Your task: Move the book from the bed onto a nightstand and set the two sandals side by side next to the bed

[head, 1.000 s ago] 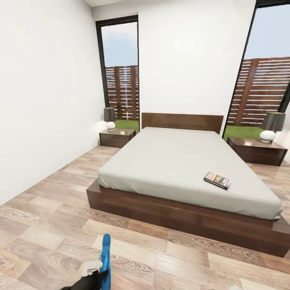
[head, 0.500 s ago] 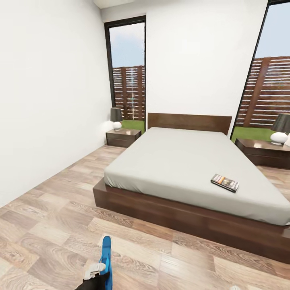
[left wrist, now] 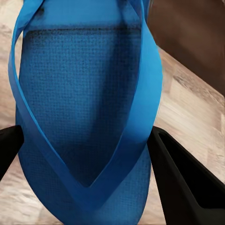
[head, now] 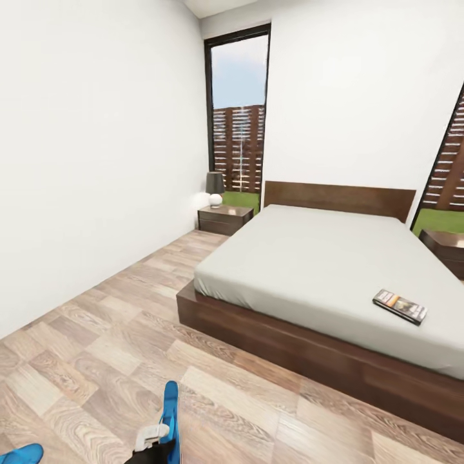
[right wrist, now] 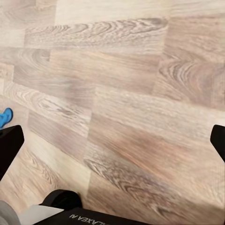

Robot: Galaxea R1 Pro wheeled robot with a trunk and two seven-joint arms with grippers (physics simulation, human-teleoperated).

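My left gripper (head: 154, 439) at the bottom of the head view is shut on one bright blue sandal (head: 171, 415), held above the wood floor. In the left wrist view that sandal (left wrist: 84, 93) sits between the black fingers (left wrist: 183, 187). A second sandal (head: 19, 453) lies on the floor at the bottom left corner, and its blue edge (right wrist: 4, 117) shows in the right wrist view. The book (head: 399, 305) lies on the grey bed (head: 322, 258) near its right side. A nightstand (head: 224, 219) stands left of the headboard, another (head: 446, 248) at the right edge. My right gripper (right wrist: 112, 140) hangs open over bare floor.
A white wall (head: 96, 161) runs along the left. A dark-shaded lamp (head: 214, 187) stands on the left nightstand. Tall windows (head: 238, 116) flank the headboard. A wide strip of wood floor (head: 116, 322) lies between the wall and the bed frame.
The head view has swung left, so the bed and book sit further right in the picture and the second sandal has come into view. The left gripper still holds its sandal.
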